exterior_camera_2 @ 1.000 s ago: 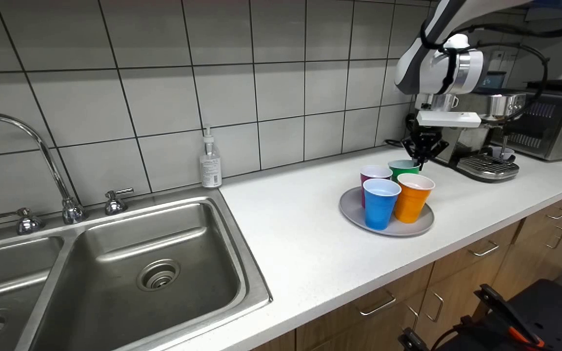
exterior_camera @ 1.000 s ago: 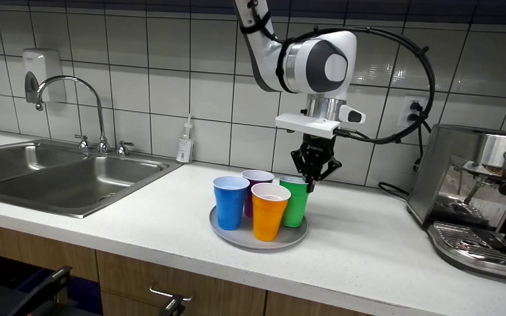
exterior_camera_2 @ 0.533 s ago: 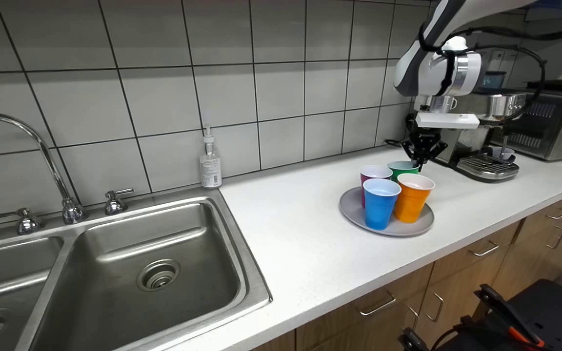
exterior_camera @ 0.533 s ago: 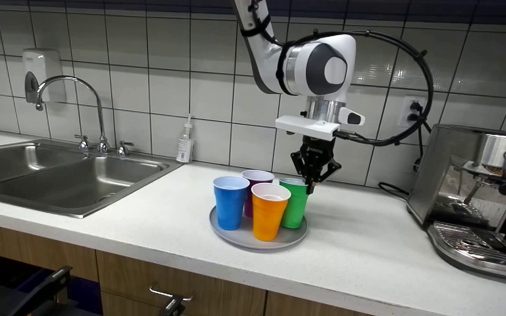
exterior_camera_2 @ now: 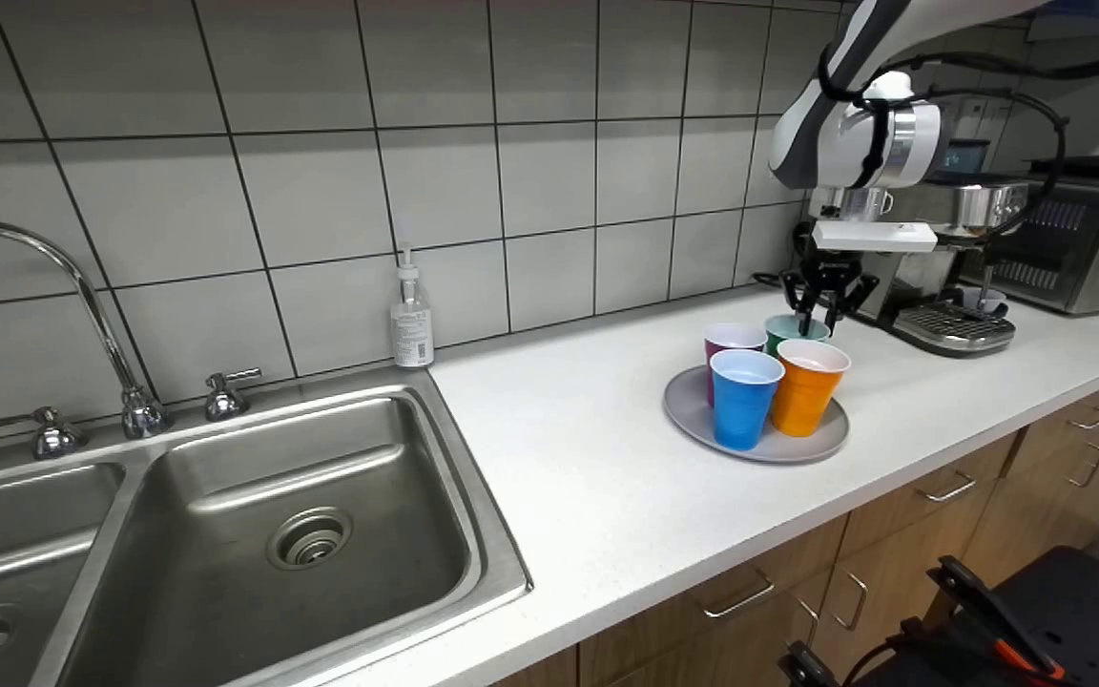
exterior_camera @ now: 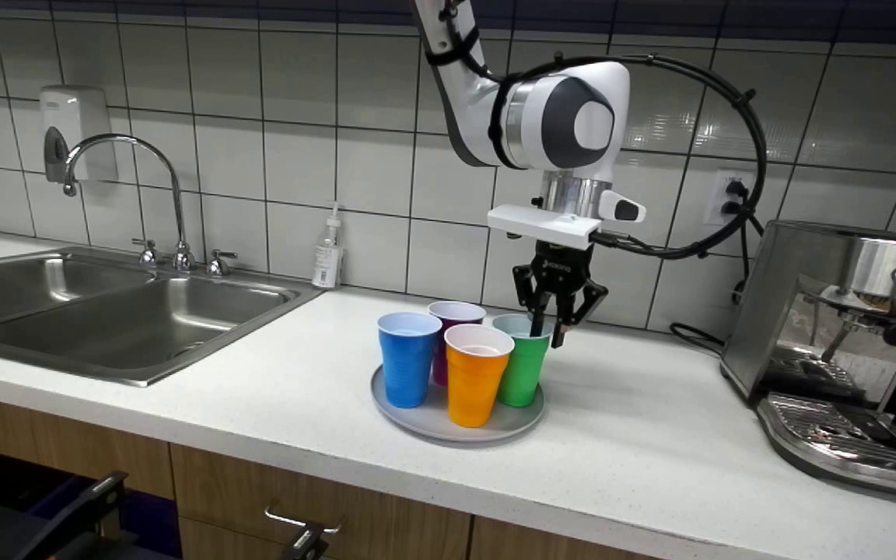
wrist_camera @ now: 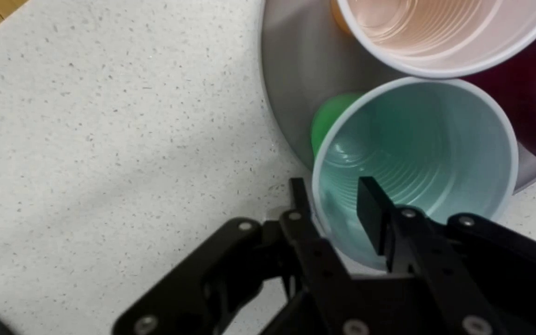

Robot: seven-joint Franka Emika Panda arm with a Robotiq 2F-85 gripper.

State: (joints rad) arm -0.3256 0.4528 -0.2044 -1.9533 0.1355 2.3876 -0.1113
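A green cup (exterior_camera: pixel 524 369) with a pale inside stands on a round grey plate (exterior_camera: pixel 432 430) with an orange cup (exterior_camera: pixel 470 389), a blue cup (exterior_camera: pixel 409 369) and a purple cup (exterior_camera: pixel 439 362). Over the green cup's rim hangs my gripper (wrist_camera: pixel 333 181), jaws parted. In the wrist view, one of the fingers (wrist_camera: pixel 370 209) reaches inside the green cup (wrist_camera: pixel 417 121), and the other stays outside. The cup wall runs between them, close to the outer finger; whether they touch is unclear. Both exterior views show the same straddle, with the gripper (exterior_camera_2: pixel 817 329) pointing down.
A steel double sink (exterior_camera_2: pixel 301 477) with a faucet (exterior_camera: pixel 176 194) lies to one side, a soap bottle (exterior_camera: pixel 328 253) by its corner. Across the counter (exterior_camera: pixel 635 435) stands an espresso machine (exterior_camera: pixel 845 311), with an oven (exterior_camera_2: pixel 1084 239) beyond. A tiled wall backs the counter.
The jaws have spread apart from pinched together on the green cup's rim. Earlier the arm sank slightly. The green cup has shifted a little, its rim now fuller in view.
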